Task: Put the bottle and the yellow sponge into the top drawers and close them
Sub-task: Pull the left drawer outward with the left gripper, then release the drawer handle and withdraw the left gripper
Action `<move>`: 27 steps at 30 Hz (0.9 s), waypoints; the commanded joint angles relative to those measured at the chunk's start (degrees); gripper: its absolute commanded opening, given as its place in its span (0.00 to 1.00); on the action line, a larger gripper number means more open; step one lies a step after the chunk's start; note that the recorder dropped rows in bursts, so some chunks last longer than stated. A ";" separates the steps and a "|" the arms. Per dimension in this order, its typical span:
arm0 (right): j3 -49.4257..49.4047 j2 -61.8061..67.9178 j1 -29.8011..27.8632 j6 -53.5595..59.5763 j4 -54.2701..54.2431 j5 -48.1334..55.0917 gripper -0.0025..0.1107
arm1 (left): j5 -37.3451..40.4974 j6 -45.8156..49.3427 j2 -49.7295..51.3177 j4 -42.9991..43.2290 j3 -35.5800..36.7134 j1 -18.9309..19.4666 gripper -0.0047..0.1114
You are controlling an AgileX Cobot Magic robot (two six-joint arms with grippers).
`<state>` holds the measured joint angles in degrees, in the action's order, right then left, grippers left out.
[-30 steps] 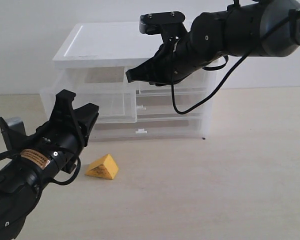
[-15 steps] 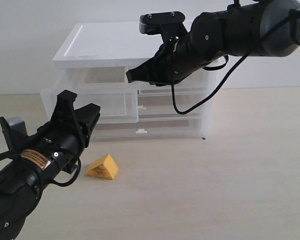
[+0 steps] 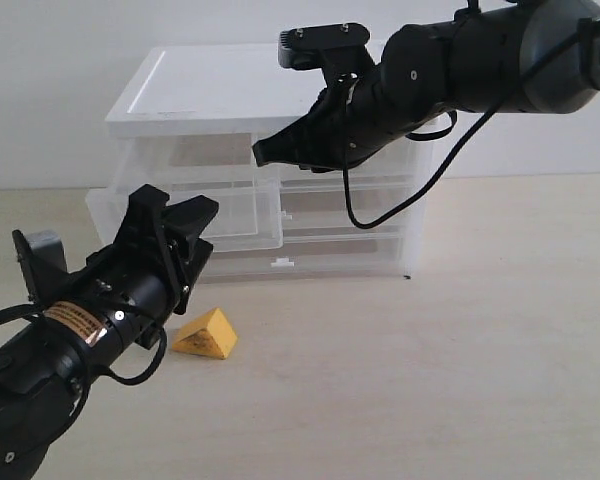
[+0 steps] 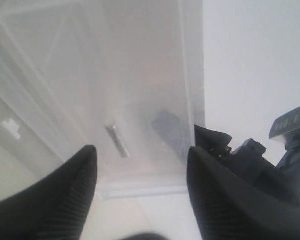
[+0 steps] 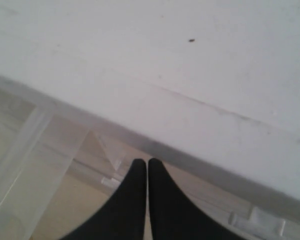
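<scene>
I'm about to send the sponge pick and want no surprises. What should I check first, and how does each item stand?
1. Top left drawer pulled out: ok.
2. Yellow sponge lying free on the table: ok.
3. Left end effector open and empty: ok.
4. Right end effector clear of the sponge: ok, shut, up at the cabinet front.
5. Bottle stowed: cannot tell.

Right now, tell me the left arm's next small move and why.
Probably close the open left gripper on the top left drawer's handle and pull the drawer further out. The sponge lies ungripped on the table just beside that gripper, and the left top drawer stands pulled out, its handle between that gripper's fingers. The right gripper is shut, up at the cabinet front, away from the sponge.
</scene>
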<state>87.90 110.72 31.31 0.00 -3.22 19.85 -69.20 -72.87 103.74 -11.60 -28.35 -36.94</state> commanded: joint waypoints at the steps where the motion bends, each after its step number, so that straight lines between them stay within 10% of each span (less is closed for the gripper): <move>1: 0.22 -1.54 -0.76 0.57 0.63 -0.40 0.02 | -0.77 0.66 -0.54 0.00 1.65 -0.33 0.52; 27: 0.10 -11.97 -0.76 0.00 5.43 13.54 0.02 | -0.77 16.43 -13.86 -5.63 16.76 -0.33 0.54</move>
<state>87.90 101.07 30.87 0.00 0.36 30.25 -69.39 -59.35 92.15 -15.41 -13.47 -37.06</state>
